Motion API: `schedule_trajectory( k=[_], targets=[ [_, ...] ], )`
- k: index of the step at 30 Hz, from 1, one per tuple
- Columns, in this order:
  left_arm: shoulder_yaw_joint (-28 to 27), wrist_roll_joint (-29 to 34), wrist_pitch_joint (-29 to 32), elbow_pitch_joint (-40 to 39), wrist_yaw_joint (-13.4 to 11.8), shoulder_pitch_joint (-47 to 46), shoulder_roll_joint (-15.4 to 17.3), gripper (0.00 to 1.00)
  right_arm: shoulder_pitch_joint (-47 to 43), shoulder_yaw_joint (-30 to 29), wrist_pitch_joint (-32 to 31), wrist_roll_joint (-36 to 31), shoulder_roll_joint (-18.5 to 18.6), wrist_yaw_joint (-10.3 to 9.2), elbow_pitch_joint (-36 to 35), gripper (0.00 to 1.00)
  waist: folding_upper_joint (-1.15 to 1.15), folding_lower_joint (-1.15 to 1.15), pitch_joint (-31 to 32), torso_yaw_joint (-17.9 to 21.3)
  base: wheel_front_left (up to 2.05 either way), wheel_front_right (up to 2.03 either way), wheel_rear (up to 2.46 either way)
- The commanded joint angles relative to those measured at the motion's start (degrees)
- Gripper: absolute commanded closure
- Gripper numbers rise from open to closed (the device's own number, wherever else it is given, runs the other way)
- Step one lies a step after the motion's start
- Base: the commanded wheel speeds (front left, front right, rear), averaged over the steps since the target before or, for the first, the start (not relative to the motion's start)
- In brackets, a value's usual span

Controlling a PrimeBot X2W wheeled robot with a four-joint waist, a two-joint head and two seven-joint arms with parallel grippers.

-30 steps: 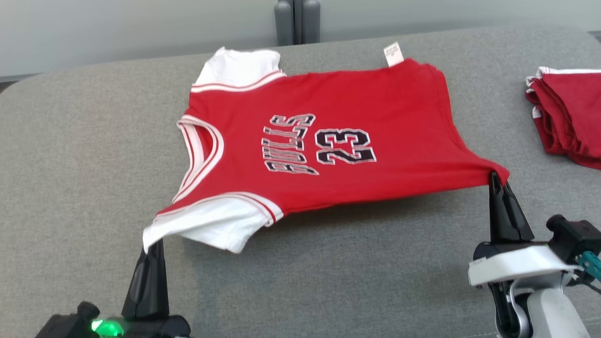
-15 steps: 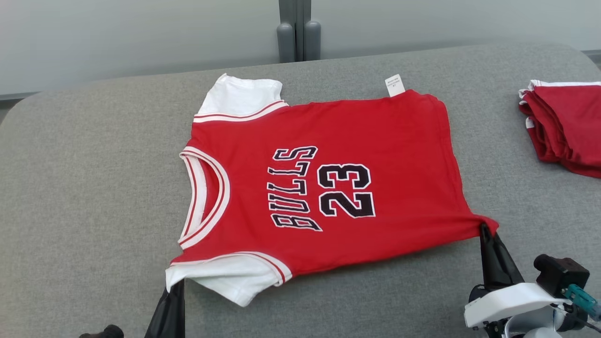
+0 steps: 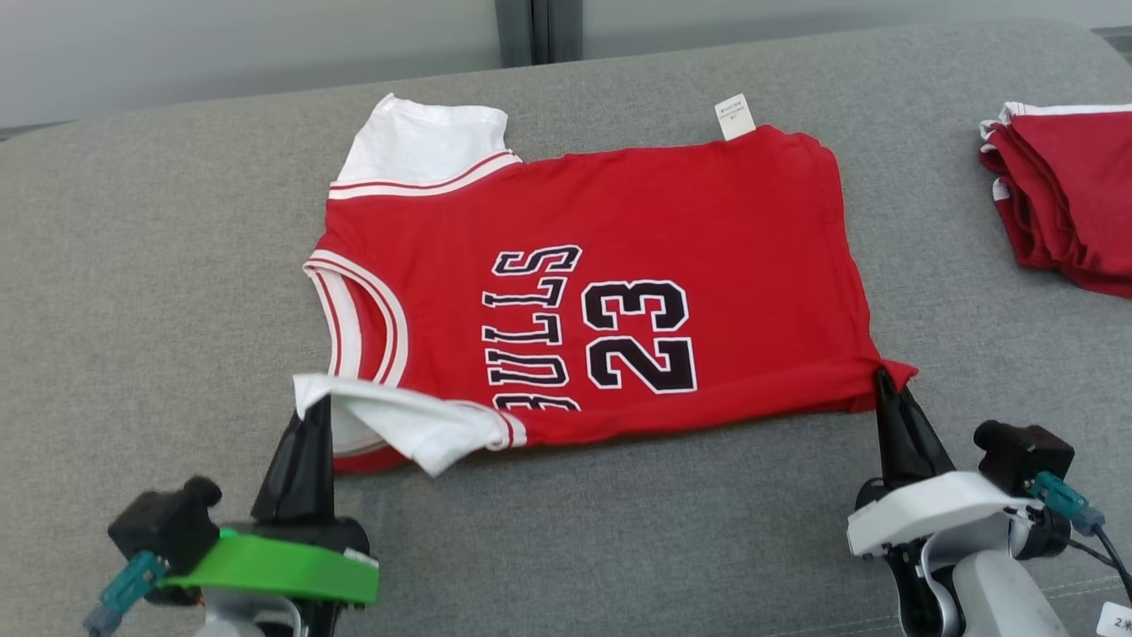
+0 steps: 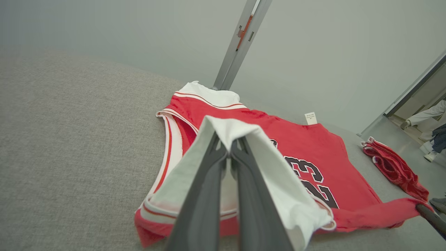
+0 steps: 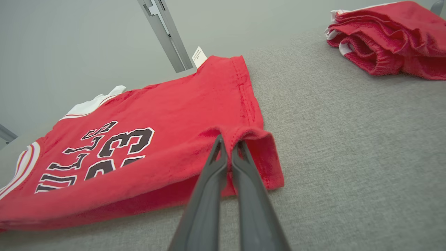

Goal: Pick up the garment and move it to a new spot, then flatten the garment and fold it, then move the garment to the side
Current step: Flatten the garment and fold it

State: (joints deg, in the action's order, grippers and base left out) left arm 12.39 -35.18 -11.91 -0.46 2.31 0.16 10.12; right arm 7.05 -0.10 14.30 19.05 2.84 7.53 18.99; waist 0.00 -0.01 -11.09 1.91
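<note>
As folding seemingly starts, left gripper clamps a white sleeve of the garment, right gripper its hem corner; next, carry both across

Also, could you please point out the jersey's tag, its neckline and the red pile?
jersey tag [image 3: 736, 117], head view, middle of the white label.
jersey neckline [image 3: 392, 311], head view, striped white trim.
red pile [image 3: 1070, 203], head view, top layer.
</note>
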Motion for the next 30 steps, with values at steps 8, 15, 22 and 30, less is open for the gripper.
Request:
schedule_trajectory(
  k=[8, 15, 22, 30],
  targets=[
    [-0.1, 1.7, -1.1, 12.2, 1.4, -14.7, -0.4, 1.00, 8.7, 0.0, 0.7, -1.1, 0.1, -0.09, 5.5, 1.00, 0.00, 0.01, -4.5, 1.7, 0.00, 0.00, 0.00],
    [-0.9, 2.0, -2.3, 20.8, 1.8, -20.1, -1.3, 1.00, 12.9, 0.3, 0.9, -1.5, 0.1, -0.09, 9.8, 1.00, 0.00, 0.01, -5.3, 2.2, 0.00, 0.00, 0.00],
    [-1.7, 3.1, -3.1, 24.3, 2.0, -23.2, -2.6, 0.00, 14.8, -1.0, 0.9, -1.6, 0.1, -0.09, 9.9, 0.00, 0.00, 0.01, -5.3, 2.0, 0.00, 0.00, 0.00],
    [-5.6, 4.7, -3.3, 20.7, 2.9, -19.6, -4.3, 0.00, 11.6, -4.8, 0.9, -4.5, 0.1, -0.09, 5.2, 0.00, 0.00, 0.01, -3.1, 1.3, 0.00, 0.00, 0.00]
  ],
)
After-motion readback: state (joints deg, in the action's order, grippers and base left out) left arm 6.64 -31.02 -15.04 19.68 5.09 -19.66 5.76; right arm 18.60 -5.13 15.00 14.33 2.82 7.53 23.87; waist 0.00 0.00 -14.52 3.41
